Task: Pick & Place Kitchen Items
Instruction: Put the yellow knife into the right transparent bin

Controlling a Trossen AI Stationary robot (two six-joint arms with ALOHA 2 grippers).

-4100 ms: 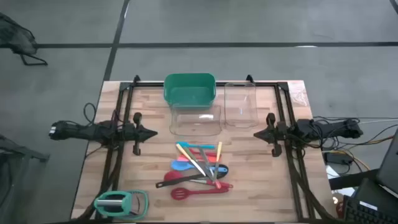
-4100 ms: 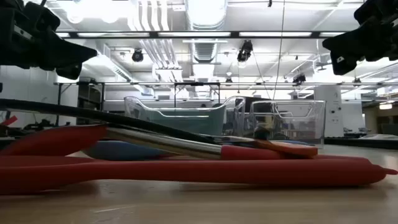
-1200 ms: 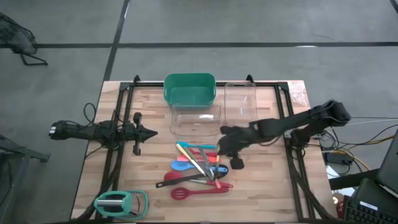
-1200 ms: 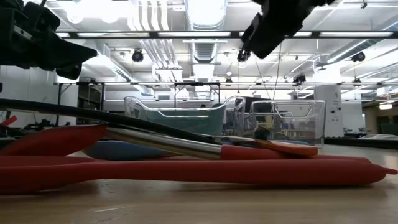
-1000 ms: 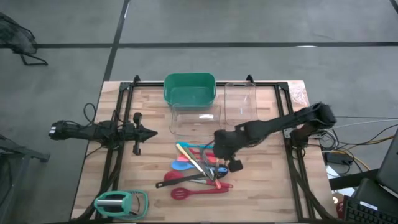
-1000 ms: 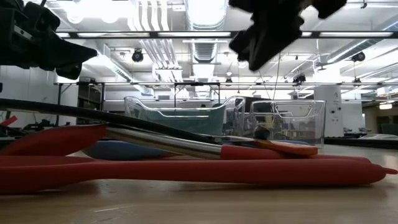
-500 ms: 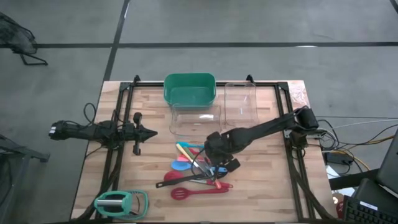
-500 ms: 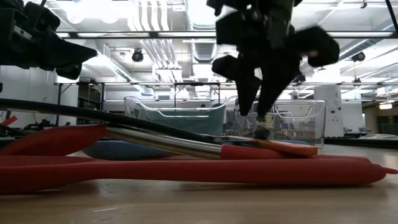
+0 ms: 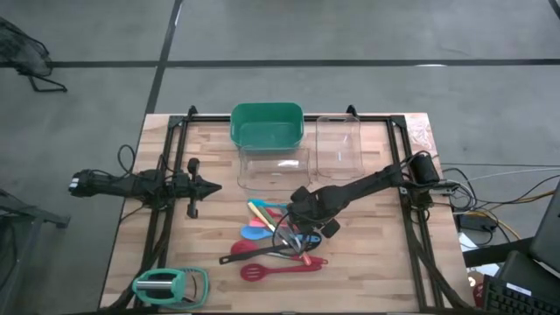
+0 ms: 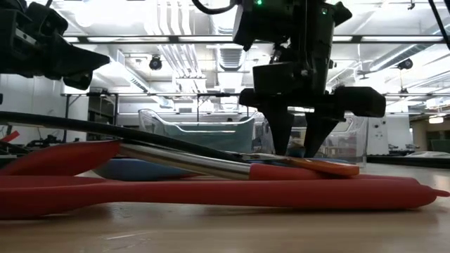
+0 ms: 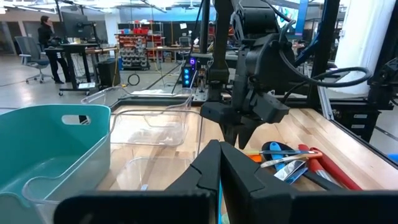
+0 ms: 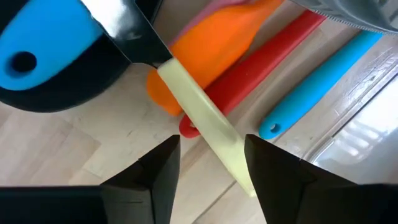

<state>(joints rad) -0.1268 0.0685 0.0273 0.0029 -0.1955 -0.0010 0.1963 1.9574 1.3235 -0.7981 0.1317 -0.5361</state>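
Observation:
The kitchen items lie in a loose pile [image 9: 278, 234] on the table's near middle: red, blue, orange and pale yellow utensils, some crossing over others. My right gripper [image 12: 211, 168] points down over the pile's far right part [image 9: 297, 213], open. Its fingers stand on either side of a pale yellow handle [image 12: 199, 115], which lies over an orange utensil [image 12: 214, 50] and beside a red handle [image 12: 261, 56]. In the low view its fingertips [image 10: 299, 149] hang just behind the pile. My left gripper [image 9: 213, 185] waits shut at the table's left [image 11: 219, 158].
A green bin [image 9: 267, 125] stands at the far middle, with a clear bin [image 9: 276, 168] in front of it and another clear bin [image 9: 339, 144] to its right. A mint-green and grey gadget [image 9: 168, 286] lies at the near left corner. Bare wood surrounds the pile.
My right gripper has come down and toward the table's left, from above the pile's right side onto its far right part. It has rolled about its own pointing line and tipped more steeply down. Its fingers have opened. The utensils have stayed where they were.

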